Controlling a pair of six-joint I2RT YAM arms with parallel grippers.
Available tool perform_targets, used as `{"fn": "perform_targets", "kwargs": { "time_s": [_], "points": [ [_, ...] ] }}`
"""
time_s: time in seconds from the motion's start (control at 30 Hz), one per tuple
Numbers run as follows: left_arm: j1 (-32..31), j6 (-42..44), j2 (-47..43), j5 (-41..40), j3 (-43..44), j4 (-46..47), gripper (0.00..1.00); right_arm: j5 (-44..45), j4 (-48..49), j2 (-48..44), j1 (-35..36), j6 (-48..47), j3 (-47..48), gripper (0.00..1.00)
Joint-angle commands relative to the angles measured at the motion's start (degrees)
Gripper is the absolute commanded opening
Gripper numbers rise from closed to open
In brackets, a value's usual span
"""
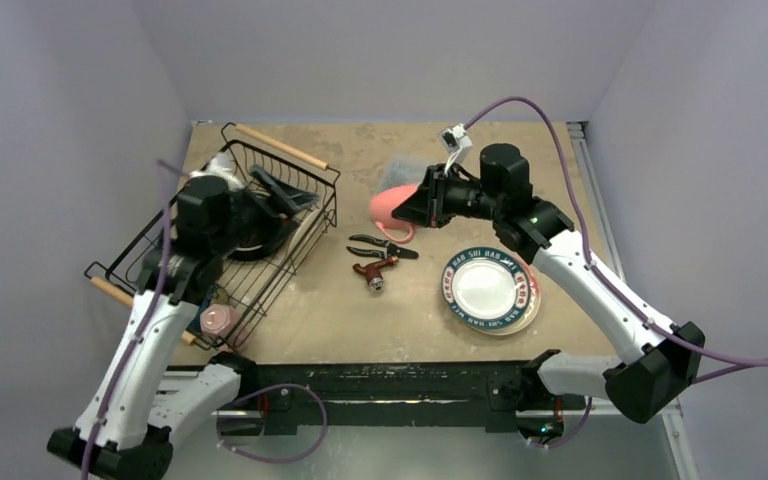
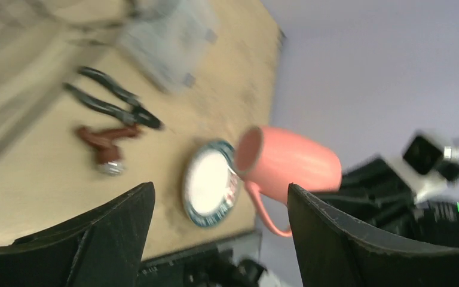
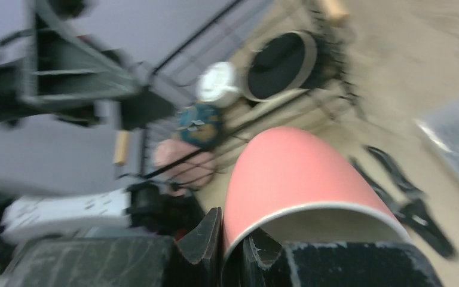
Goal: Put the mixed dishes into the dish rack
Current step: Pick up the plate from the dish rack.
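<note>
Two tools, black pliers [image 1: 382, 246] and a red tool [image 1: 375, 270], lie between my right gripper [image 3: 233, 239], clenched on the pink mug [image 3: 299, 173] by its rim, and the dish rack [image 1: 325, 215]; my left gripper [image 2: 221, 186] hangs above that rack, jaws apart, empty

Pink mug [image 1: 392, 205] aloft, tipped sideways, patterned plate [image 1: 490, 290] flat, wire rack [image 1: 270, 275] part-loaded

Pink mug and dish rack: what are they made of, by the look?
The pink mug: likely glazed ceramic, smooth salmon wall, pale rim edge. The dish rack: thin black wire, probably coated metal; its handles look like light wood.
</note>
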Motion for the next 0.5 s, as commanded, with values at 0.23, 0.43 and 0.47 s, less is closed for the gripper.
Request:
{"fn": "perform_targets", "kwargs": {
  "time_s": [0.23, 0.43, 0.47],
  "points": [
    [18.81, 11.59, 4.95, -31.79, 13.34, -42.52, 1.00, 31.89, -20.00, 2.77, 5.66, -14.55, 2.01, 0.00],
    [30.17, 4.01, 10.66, -18.86, 4.37, -25.89, 0.99, 41.53, -24.45, 9.93, 17.06, -20.63, 5.15, 0.00],
    [31.34, 1.74, 11.27, -17.65, 2.46, -23.21, 0.98, 42.57, -25.65, 11.71, 18.71, -21.30, 5.78, 0.00]
  ]
}}
